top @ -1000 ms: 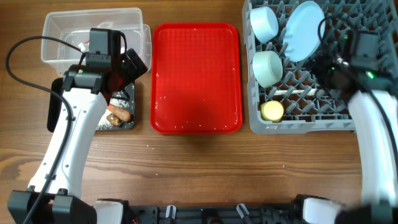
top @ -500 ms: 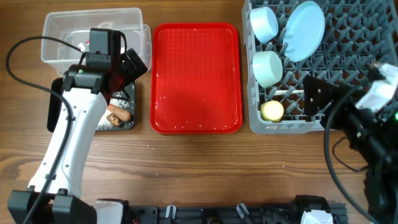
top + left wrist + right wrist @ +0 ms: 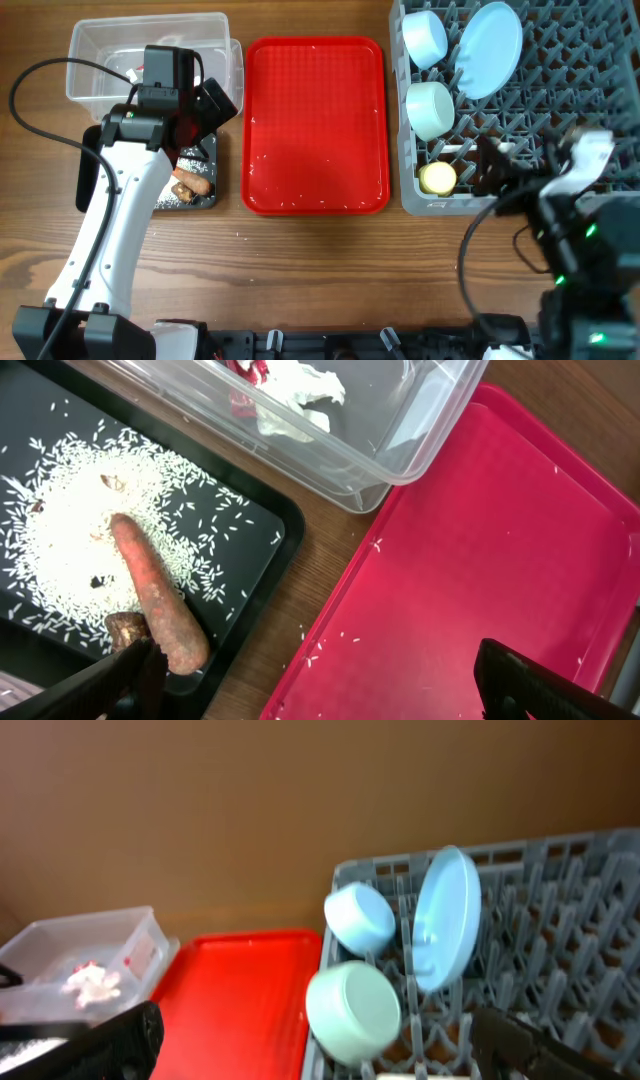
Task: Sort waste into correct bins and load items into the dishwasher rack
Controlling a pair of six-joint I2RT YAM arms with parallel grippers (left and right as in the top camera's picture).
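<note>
- The carrot stick [image 3: 155, 595] lies in the black tray [image 3: 270, 530] on the rice [image 3: 70, 530]. It looks firm, maybe a bit greasy, so I'd pinch it mid-length across the narrow way.
- A few stray grains [image 3: 345, 638] sit on the red tray [image 3: 315, 120]. They're tiny and loose, basically unpinchable imo.
- The plate [image 3: 490, 48] and yellow cup [image 3: 437, 178] are in the rack [image 3: 590, 90]. Both are hard and slick, so go for the rims.
- The left gripper [image 3: 315, 670] and right gripper [image 3: 315, 1030] are both spread wide, holding nothing.

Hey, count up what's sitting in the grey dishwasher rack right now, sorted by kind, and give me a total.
bowls: 2
plate: 1
yellow cup: 1
white spoon, partly hidden: 1
Total in the rack: 5
</note>
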